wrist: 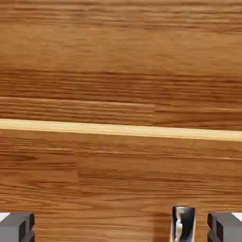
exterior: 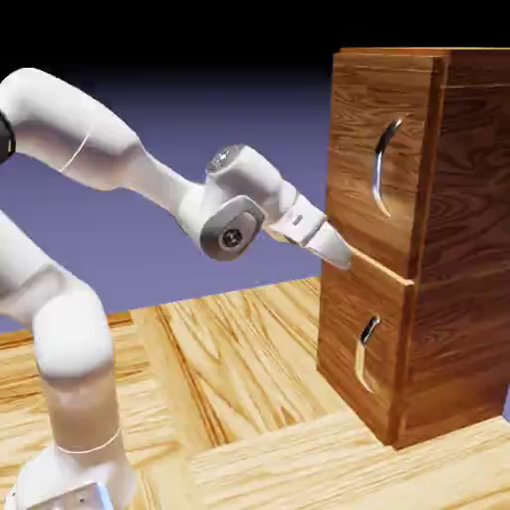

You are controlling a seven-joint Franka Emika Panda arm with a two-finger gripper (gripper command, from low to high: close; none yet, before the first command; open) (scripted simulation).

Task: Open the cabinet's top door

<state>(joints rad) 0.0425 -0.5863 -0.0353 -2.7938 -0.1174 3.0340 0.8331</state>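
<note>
Exterior view, cabinet (exterior: pixel 453 239) at right on the table (exterior: pixel 249 398), top door (exterior: pixel 383 159) closed, end effector (exterior: pixel 341 254) released, empty, near the seam between panels, below the long handle (exterior: pixel 383 164).

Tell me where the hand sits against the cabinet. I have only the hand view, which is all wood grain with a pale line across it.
Observer: In the exterior view, the fingers point at the seam between the top door and the lower panel of the cabinet.
Reviewer: Are they near the top door's handle?
Observer: No. Its long silver handle is higher up and apart from the fingers, which are spread and hold nothing.
Reviewer: Is the door open at all?
Observer: It looks shut, flush with the cabinet's front.
</note>
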